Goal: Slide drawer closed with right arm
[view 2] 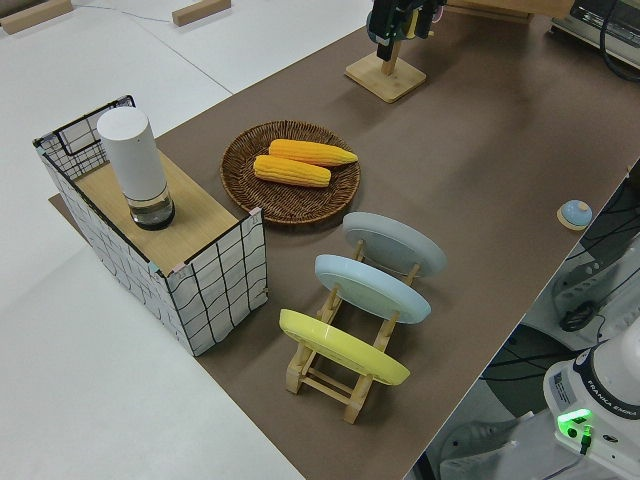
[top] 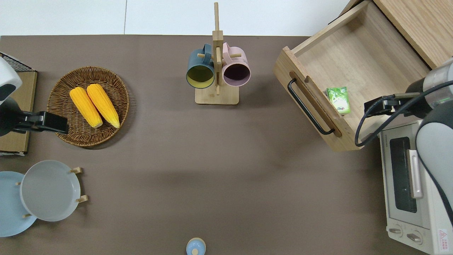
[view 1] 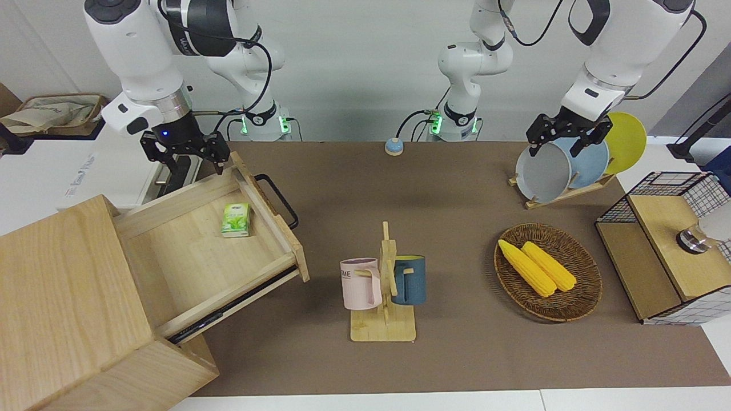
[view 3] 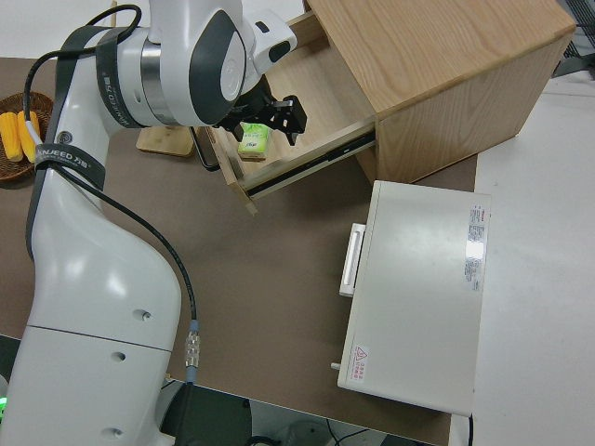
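The right gripper's (view 1: 185,153) black fingers (view 1: 219,155) were spread apart and held nothing. In the overhead view they hung over the drawer's side wall nearest the robots, close to the open tray. The right arm (view 1: 132,54) reached down to them from its base, a blue light glowing on its wrist.

The drawer (view 1: 210,246) stood pulled well out of the pale-wood cabinet (view 1: 68,308) at the right arm's end of the desk (view 1: 445,240). Its front panel, with the black loop handle (view 1: 278,200), faced the middle of the desk. A small green carton (view 1: 236,220) lay inside on the drawer floor, near the front panel.

The closing step appeared not yet begun: the drawer was fully open and the fingers touched no part of it. The next move probably called for bringing the fingers to the outer face of the front panel or the handle, then pushing straight along the runners toward the cabinet, since an angled push could jam the drawer.

A white oven (top: 412,184) sat just beside the drawer, nearer the robots. The left arm was parked; its fingers (view 1: 581,140) looked open and empty.
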Available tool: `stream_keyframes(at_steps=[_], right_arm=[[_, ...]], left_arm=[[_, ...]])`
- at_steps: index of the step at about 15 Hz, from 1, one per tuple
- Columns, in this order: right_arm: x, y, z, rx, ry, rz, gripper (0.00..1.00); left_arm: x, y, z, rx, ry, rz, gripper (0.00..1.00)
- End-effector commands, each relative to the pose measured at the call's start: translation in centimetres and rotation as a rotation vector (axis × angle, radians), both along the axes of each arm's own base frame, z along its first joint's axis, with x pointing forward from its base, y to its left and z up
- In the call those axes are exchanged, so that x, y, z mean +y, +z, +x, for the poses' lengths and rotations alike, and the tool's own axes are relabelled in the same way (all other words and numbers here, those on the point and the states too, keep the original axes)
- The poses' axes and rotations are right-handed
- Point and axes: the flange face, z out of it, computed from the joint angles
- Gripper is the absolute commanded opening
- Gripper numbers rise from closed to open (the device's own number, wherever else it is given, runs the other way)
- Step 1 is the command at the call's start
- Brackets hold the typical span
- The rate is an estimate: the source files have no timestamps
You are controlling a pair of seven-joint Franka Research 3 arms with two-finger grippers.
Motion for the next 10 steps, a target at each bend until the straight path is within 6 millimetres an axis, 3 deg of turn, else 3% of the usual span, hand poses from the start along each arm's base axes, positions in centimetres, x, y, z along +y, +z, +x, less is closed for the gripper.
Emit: stream_keyframes(at_steps=[1, 8, 9, 10], right_arm=[[0.01, 0.36, -0.28, -0.002, 0.021, -0.010, 0.987], [-0.03, 0.27, -0.24, 0.000, 0.019, -0.006, 0.973], [-0.03, 0.27, -0.24, 0.000, 0.023, -0.006, 0.826], [-0.05, 0.42, -0.29, -0.001, 0.023, -0.007, 0.561]], left_arm=[[-0.17, 0.57, -0.31, 0.003, 0.005, 0.019, 0.99], [-0.17, 0.57, -0.31, 0.003, 0.005, 0.019, 0.99], [-0.17, 0.50, -0.31, 0.004, 0.005, 0.019, 0.99], [-0.17, 0.50, -0.31, 0.004, 0.005, 0.019, 0.99]])
